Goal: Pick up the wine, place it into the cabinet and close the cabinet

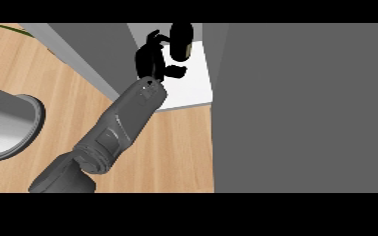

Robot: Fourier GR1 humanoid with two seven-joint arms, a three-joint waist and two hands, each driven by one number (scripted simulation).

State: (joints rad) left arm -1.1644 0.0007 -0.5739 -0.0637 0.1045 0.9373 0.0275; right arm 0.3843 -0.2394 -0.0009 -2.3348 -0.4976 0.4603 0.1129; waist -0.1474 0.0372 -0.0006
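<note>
Tight spot: the white shelf point(195, 87) is boxed in by a grey wall point(96, 55) at left and a big grey panel point(295, 105) at right. Its back is taken up by the wine point(182, 42) and the left hand point(148, 60). The counter point(177, 145) in front holds a round grey metal vessel.

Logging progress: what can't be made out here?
Head view only.
Whether the black left hand holds the dark wine bottle: their dark shapes merge.
The right hand: not in view.
The round grey metal vessel: cut by the left edge.
The white cabinet shelf: partly hidden by the large grey panel.
</note>
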